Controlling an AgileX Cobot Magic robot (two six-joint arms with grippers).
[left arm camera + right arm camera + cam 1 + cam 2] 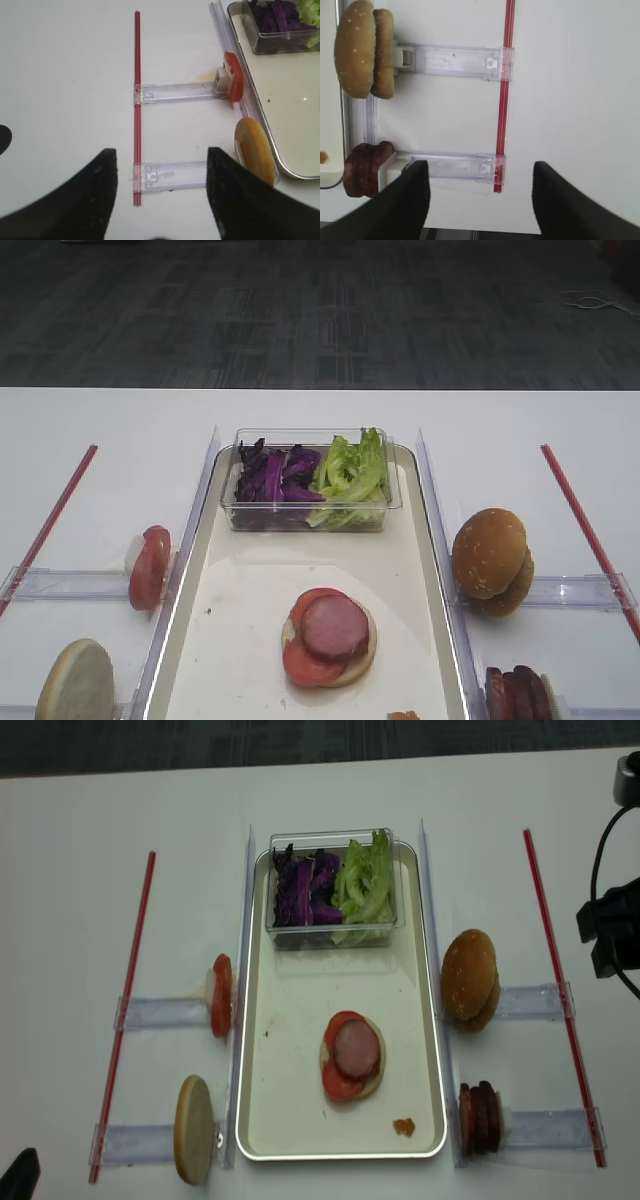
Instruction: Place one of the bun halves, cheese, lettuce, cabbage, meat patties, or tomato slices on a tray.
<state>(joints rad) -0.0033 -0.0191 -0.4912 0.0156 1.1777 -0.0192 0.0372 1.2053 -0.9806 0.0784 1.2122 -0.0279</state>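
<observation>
Right pincer (477, 200): released, its two dark fingers well apart and nothing between them; we see it hovering over the bare white table (570, 100), beside the lower narrow clear plastic rack (452, 167).
Left pincer (160, 195): likewise released and empty, above the table near the left-hand thin red strip (137, 100).
Nearest to right pincer: the thin round reddish-brown meat patties (364, 169), standing on edge at the rack's inner end; above them in the wrist view, the golden-brown domed bun halves (364, 49) on the second rack.
Nearest to left pincer: a pale flat-cut bun half (255, 156) on edge, and beyond it the bright red tomato slices (233, 80).
Long cream-white tray with shiny raised rim (300, 1120): it carries a stack of bun bottom, tomato and patty (352, 1055), with a small orange-brown scrap (403, 1126) near its front corner.
Small clear plastic tub (335, 888): at the tray's far end, dark purple shredded cabbage (305, 888) left, light green frilly lettuce (365, 880) right.
Step in hand: we judge we are between placements, no item picked.
Next move: choose an ingredient, bring the nearer pincer's fingers either side of it, close, then lift over the rim.
</observation>
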